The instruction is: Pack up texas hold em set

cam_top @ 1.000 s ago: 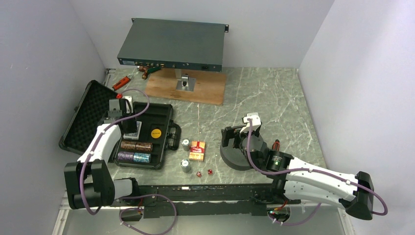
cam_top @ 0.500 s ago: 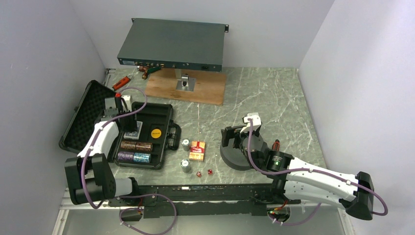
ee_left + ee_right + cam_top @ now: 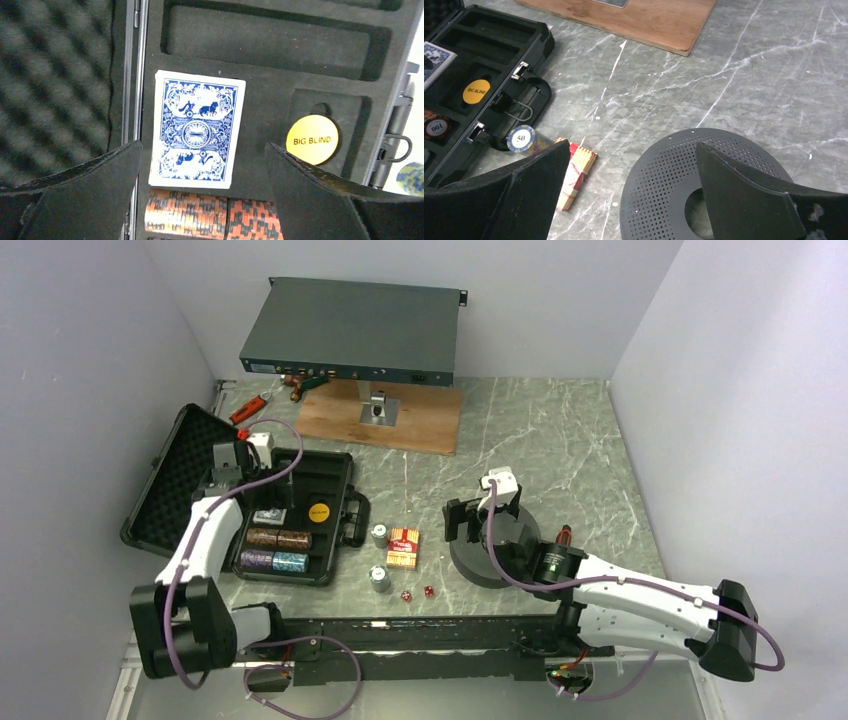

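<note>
Inspecting the left side, you have the left gripper [image 3: 202,147] poised over the open black plastic briefcase [image 3: 328,478], jaws spread wide and nothing gripped. Directly beneath it a blue-backed card deck [image 3: 197,129] lies flat in the tray, close to the hinge and the egg-crate foam lid [image 3: 55,75]. A yellow round disc marked BIG BLIND [image 3: 312,139] sits in its own recess beside the deck. A row of orange-and-black poker chips [image 3: 210,220] lies just beside the deck's near edge. A purple-and-teal chip row [image 3: 273,561] fills the slot nearest the arm bases.

Outside the case, on the grey marbled table [image 3: 560,440], one short chip stack [image 3: 379,535] stands just beside the case handle and a second chip stack [image 3: 380,579] stands nearer the bases. A red card deck box [image 3: 402,548] lies just right of them, and two small red dice [image 3: 407,595] sit near the table's front edge.

Your right gripper [image 3: 631,147] hangs released and empty above the thick dark grey perforated ring [image 3: 659,175]. A flat grey rack-mount box [image 3: 350,325] stands at the back over a wooden board [image 3: 420,425].
</note>
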Available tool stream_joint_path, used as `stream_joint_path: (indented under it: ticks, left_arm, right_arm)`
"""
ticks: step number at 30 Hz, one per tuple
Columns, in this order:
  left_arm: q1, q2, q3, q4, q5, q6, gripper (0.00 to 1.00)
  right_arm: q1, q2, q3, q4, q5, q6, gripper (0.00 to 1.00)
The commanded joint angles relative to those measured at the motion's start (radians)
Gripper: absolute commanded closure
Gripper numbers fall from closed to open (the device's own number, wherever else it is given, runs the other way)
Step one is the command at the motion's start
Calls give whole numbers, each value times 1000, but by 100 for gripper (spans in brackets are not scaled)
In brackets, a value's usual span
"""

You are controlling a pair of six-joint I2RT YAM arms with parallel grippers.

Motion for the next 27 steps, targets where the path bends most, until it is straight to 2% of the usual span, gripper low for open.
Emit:
stream_joint_path:
  ticks: [1, 6, 11, 17, 19, 21, 27]
  left_arm:
    - [-6, -128, -20, 30, -24, -6, 0]
    - [-6, -237, -68, 84, -119, -81, 0]
    - [-6, -233, -72, 83, -114, -126, 2]
    - [-7, -147, -43, 48, -92, -126, 29]
    - [-6, -125, -37, 46, -91, -123, 43]
    - [-6, -105, -29, 47, -93, -115, 53]
    - [1, -34, 4, 39, -135, -100, 59]
  right_arm:
    - [0, 17, 56, 47, -22, -9, 0]
    - [0, 52, 73, 47, -43, 19, 0]
    - [0, 106, 132, -2, -66, 27, 0]
    - [1, 104, 114, -13, -57, 77, 0]
    - [1, 99, 107, -12, -66, 93, 0]
    - [1, 97, 97, 0, -80, 103, 0]
    - [1, 122, 121, -18, -98, 106, 0]
